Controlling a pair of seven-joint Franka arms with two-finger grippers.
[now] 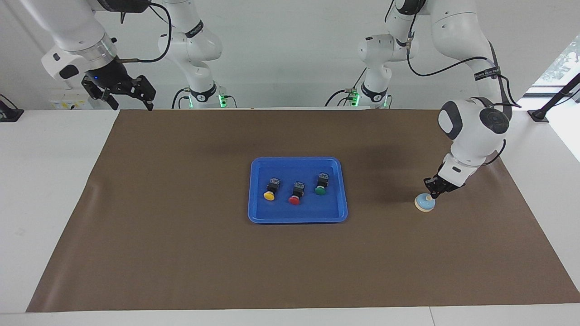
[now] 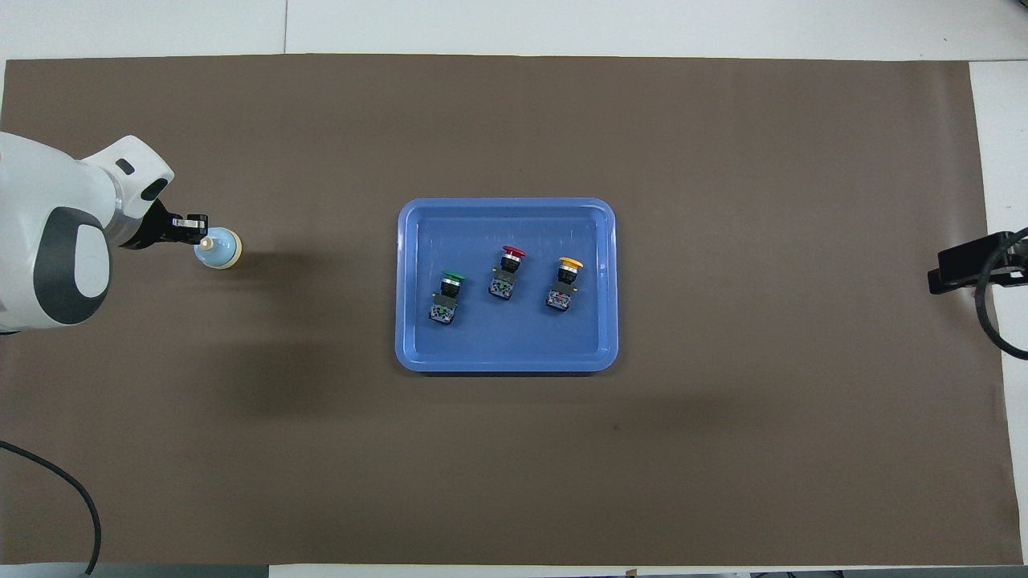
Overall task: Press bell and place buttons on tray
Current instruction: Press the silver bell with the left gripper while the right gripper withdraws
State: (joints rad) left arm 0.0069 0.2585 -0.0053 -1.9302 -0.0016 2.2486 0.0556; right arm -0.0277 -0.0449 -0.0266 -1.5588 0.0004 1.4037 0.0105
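The small light blue bell (image 1: 425, 203) (image 2: 220, 250) sits on the brown mat toward the left arm's end of the table. My left gripper (image 1: 432, 193) (image 2: 200, 238) is shut, and its tips are just above the knob at the top of the bell. The blue tray (image 1: 297, 219) (image 2: 506, 365) lies mid-table and holds all three buttons on their sides: yellow (image 1: 270, 190) (image 2: 565, 281), red (image 1: 296, 194) (image 2: 507, 273) and green (image 1: 321, 185) (image 2: 446, 297). My right gripper (image 1: 131, 105) (image 2: 960, 269) hangs open and empty, high over the mat's edge at the right arm's end.
A brown mat (image 1: 181, 253) covers most of the white table (image 1: 45, 181). Both arm bases (image 1: 371, 95) stand at the robots' edge. A black cable (image 2: 56, 498) hangs from the left arm above the mat's corner.
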